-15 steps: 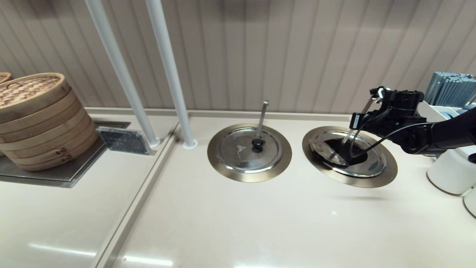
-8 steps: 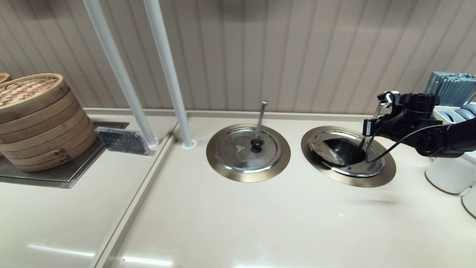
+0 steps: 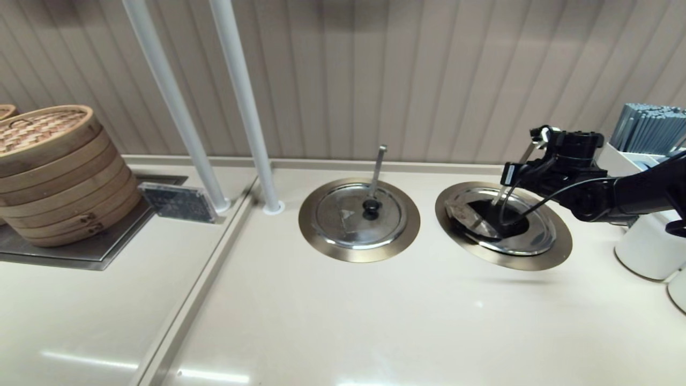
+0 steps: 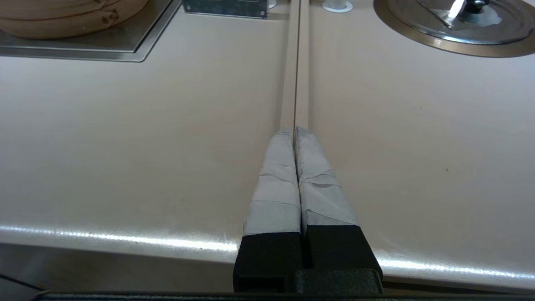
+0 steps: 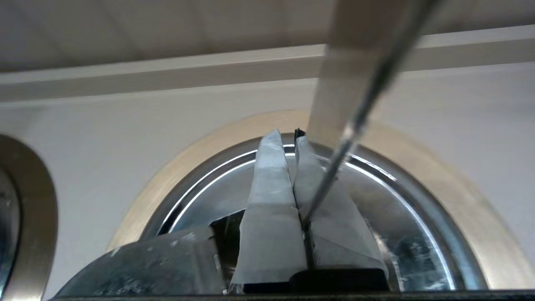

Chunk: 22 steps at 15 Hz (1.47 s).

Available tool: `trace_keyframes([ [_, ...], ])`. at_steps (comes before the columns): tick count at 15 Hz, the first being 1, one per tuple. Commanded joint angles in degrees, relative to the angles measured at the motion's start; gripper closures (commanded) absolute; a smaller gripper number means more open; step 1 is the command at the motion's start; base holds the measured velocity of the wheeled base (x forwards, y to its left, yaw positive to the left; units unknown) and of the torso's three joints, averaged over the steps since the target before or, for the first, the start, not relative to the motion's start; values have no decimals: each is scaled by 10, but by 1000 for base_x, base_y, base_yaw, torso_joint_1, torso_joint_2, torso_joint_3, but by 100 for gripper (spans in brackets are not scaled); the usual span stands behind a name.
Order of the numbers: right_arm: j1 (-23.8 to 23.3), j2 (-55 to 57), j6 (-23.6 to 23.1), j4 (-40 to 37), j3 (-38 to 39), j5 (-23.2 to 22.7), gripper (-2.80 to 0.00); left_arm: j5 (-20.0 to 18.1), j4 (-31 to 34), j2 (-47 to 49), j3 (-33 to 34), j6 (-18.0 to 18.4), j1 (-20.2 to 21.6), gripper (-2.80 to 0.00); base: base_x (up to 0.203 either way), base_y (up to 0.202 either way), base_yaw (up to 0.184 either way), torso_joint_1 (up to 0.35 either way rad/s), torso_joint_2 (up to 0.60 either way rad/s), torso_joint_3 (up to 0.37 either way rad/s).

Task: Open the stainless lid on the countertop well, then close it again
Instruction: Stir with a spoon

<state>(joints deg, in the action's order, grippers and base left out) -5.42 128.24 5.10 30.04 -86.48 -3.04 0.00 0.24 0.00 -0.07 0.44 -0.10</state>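
The stainless lid (image 3: 528, 236) lies over the countertop well, whose brass ring (image 3: 560, 238) shows all round it. A dark wedge gap (image 3: 482, 212) stays uncovered at the lid's left. My right gripper (image 3: 506, 220) reaches in from the right over the lid's middle, hiding the knob. In the right wrist view the taped fingers (image 5: 271, 188) of this gripper (image 5: 288, 138) are pressed shut above the lid (image 5: 397, 234), a black bit at their tips. The slanted utensil handle (image 5: 334, 96) crosses just beside them. My left gripper (image 4: 294, 130) is shut and empty over the counter's front edge.
The twin lid (image 3: 358, 214) with its upright handle (image 3: 378, 166) sits to the left. Bamboo steamers (image 3: 53, 171) stand far left, two white poles (image 3: 246, 107) behind. White containers (image 3: 648, 246) and a utensil holder (image 3: 648, 128) crowd the right arm's side.
Half a second ago the right arm had swung right and the well's dark opening showed more. It has come back left and the lid lies as before.
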Motion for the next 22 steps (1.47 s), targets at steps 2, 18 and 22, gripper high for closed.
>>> trace_keyframes([
  [2, 0, -44, -1, 0, 37, -32, 0, 0, 0, 0, 0, 0, 0, 0, 0, 0, 0, 0, 0, 0],
  [18, 1, -44, -40, 34, 48, -3, 0, 0, 0, 0, 0, 0, 0, 0, 0, 0, 0, 0, 0, 0],
  [22, -13, -58, -74, 18, 64, -23, 0, 0, 0, 0, 0, 0, 0, 0, 0, 0, 0, 0, 0, 0],
])
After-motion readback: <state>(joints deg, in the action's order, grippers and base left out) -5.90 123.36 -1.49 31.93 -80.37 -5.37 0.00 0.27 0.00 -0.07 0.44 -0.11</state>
